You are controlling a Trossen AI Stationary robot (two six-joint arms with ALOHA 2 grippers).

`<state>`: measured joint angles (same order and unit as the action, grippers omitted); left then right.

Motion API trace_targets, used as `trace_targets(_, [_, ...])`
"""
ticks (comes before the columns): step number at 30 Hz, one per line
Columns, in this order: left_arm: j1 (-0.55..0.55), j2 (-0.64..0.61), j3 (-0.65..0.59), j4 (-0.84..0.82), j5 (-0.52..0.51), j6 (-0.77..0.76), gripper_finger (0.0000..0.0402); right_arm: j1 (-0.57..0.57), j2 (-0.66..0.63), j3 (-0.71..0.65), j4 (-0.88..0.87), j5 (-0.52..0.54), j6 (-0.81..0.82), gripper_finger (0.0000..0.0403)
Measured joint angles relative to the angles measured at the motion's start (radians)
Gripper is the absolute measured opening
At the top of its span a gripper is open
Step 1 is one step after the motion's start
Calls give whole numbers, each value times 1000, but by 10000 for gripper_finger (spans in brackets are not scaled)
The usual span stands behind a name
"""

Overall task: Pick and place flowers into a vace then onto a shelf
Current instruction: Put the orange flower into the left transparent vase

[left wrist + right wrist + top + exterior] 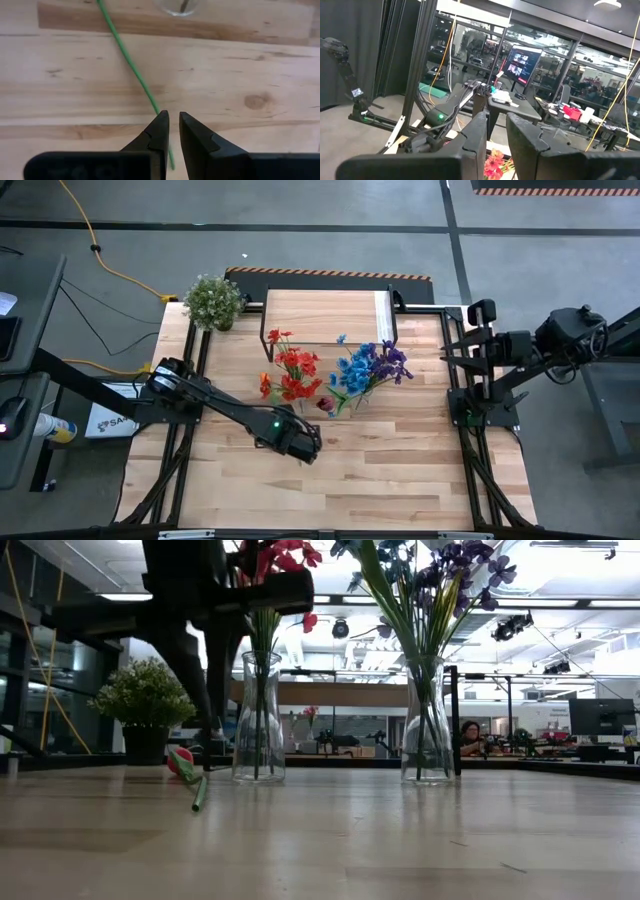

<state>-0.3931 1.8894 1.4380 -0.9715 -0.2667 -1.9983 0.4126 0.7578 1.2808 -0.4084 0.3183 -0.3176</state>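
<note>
- High view: I see my left end effector [318, 444] low over the middle of the table [400, 480], in front of the two bunches of flowers
- The red and orange flowers [292, 372] stand in one glass vase [258, 718], the blue and purple flowers [372, 365] in a second vase [428, 720] beside it; both vases are on the table, just in front of the shelf [325, 315]
- One loose flower [181, 761] with a pink-red bloom lies flat on the table near the red bunch's vase, its green stem [135, 75] running toward my left end effector
- Left wrist view: the fingers [157, 135] stand narrow with a slim gap; the stem passes right at that gap, and I cannot tell if it is gripped
- My right end effector [495, 131] waits off the table's right edge, raised, fingers narrow and holding nothing
- A small potted plant [214, 301] sits at the table's far left corner
</note>
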Motion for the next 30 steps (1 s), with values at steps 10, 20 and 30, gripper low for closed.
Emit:
trace_targets(10, [0, 14, 0, -7, 14, -42, 82, 0, 0, -1, -2, 0, -1, 67])
trace_targets(20, [0, 15, -26, -12, 14, -102, 187, 0, 0, -1, -6, -38, 2, 67])
trace_targets(30, [1, 81, -29, 5, 25, -102, 238, 0, 0, -1, -6, -39, 2, 67])
